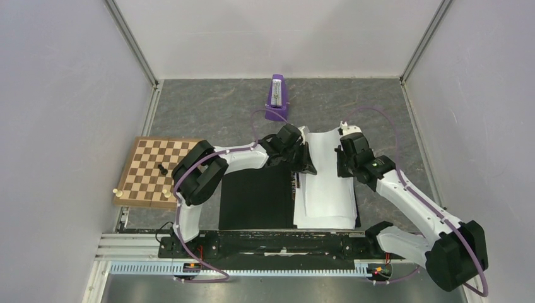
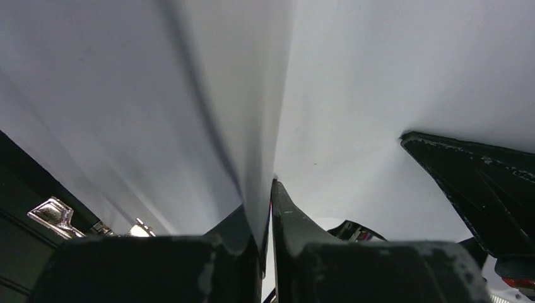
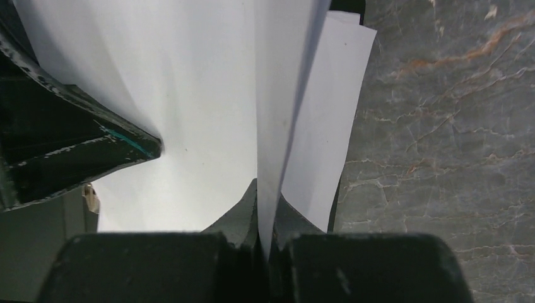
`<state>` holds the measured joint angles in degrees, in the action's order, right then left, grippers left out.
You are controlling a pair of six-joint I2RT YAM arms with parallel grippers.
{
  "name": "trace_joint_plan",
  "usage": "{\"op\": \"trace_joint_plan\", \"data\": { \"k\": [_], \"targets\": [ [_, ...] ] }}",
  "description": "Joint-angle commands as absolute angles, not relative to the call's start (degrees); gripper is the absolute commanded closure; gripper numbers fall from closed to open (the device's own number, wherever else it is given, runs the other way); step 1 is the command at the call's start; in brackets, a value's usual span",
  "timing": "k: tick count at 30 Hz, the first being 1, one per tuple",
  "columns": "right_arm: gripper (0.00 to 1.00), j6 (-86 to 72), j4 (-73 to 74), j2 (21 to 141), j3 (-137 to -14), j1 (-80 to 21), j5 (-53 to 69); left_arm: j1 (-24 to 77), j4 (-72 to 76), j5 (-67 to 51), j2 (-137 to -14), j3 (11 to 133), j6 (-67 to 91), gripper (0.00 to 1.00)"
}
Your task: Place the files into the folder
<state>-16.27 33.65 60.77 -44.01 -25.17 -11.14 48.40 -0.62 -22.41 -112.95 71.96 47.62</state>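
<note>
A large flat folder lies open on the grey marbled surface, just beyond the arm bases. Its black inside faces up and its left half is bare. The thin white paper sheets are stacked on its right half. The far end of the top sheet is lifted off the stack and bowed upward between the two arms.

The left fingers are drawn almost together, with the left edge of that raised sheet running into the narrow slit between them. A metal spine clip shows at the lower left of the left wrist view. The right fingers are pressed fully together on the sheet's right edge, and the paper rises straight out of them. A second sheet lies just beside them, over the folder's outer edge.

Well to the left sits a brown wooden chessboard carrying a few pieces. A purple metronome stands upright beyond the folder.
</note>
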Motion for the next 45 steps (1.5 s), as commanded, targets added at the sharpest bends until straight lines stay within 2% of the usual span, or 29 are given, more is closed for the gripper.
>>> {"op": "trace_joint_plan", "data": {
  "k": [1, 5, 12, 16, 24, 27, 31, 34, 38, 43, 45],
  "targets": [
    [1.00, -17.04, 29.69, 62.69, -41.32, -25.05, -13.11, 48.43, -7.30, -19.47, -115.20, 74.82, 49.59, 0.85],
    [1.00, -16.47, 28.87, 64.41, -40.82, -24.84, -14.33, 48.43, -9.22, -19.44, -115.41, 75.56, 48.78, 0.76],
    [1.00, -13.12, 27.37, 68.23, -41.22, -24.72, -13.15, 48.43, -11.23, -17.49, -112.53, 75.91, 47.10, 0.51],
    [1.00, -11.31, 27.14, 70.15, -41.65, -24.59, -10.91, 48.34, -13.47, -15.92, -110.15, 76.81, 45.39, 0.42],
    [1.00, -8.23, 27.85, 71.93, -43.05, -24.61, -7.73, 47.91, -18.27, -11.12, -104.53, 78.24, 41.31, 0.38],
    [1.00, -7.82, 27.92, 72.19, -43.76, -24.61, -3.81, 47.90, -22.96, -4.86, -102.16, 78.53, 38.57, 0.46],
    [1.00, -7.80, 27.56, 72.31, -43.95, -24.61, -0.37, 46.91, -24.96, 1.30, -100.88, 74.12, 37.24, 0.77],
    [1.00, -8.47, 27.51, 72.76, -43.87, -24.61, -0.16, 46.58, -23.34, 1.41, -101.33, 70.03, 38.29, 0.89],
    [1.00, -11.45, 26.35, 72.92, -42.65, -24.63, 1.96, 46.57, -21.51, 1.25, -102.70, 67.18, 39.59, 0.98],
    [1.00, -15.20, 25.17, 71.96, -40.14, -24.60, 0.89, 46.58, -20.38, 0.73, -103.44, 65.54, 40.31, 0.98],
    [0.97, -16.03, 25.00, 71.95, -39.60, -24.48, 0.84, 46.60, -20.04, 0.27, -103.94, 65.37, 40.52, 0.98]
  ]
}}
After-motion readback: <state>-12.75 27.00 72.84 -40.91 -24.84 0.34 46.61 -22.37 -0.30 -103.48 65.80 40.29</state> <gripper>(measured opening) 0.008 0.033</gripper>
